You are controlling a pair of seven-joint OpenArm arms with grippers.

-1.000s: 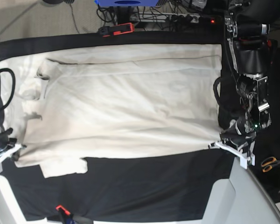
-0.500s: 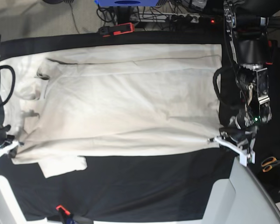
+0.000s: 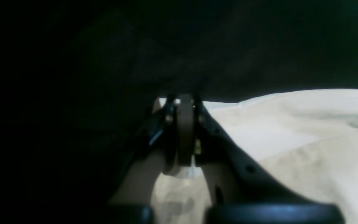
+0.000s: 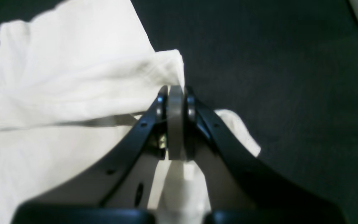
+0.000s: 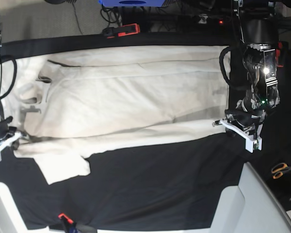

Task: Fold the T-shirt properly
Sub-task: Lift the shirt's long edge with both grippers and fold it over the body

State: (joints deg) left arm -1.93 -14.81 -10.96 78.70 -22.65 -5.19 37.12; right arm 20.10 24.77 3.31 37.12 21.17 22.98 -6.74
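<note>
The cream T-shirt (image 5: pixel 126 97) lies spread across the black tablecloth (image 5: pixel 150 189), its near long edge lifted and drawn toward the far side. My left gripper (image 5: pixel 222 124) is shut on the shirt's near hem corner; the left wrist view shows the jaws (image 3: pixel 184 105) closed with cream cloth (image 3: pixel 291 137) beside them. My right gripper (image 5: pixel 13 141) is shut on the shirt's shoulder edge; the right wrist view shows the jaws (image 4: pixel 176 93) pinching a fold of white cloth (image 4: pixel 73 81). One short sleeve (image 5: pixel 63 167) hangs flat on the cloth toward the near side.
An orange clamp (image 5: pixel 121 30) grips the table's far edge and another (image 5: pixel 64 218) the near edge. Orange-handled scissors (image 5: pixel 281 170) lie at the right. A grey-white surface (image 5: pixel 247 204) fills the near right corner. Cables lie beyond the far edge.
Both grippers have moved toward the far side, carrying the shirt's near edge with them. The near edge now lies higher in the base view, and more black cloth shows below it.
</note>
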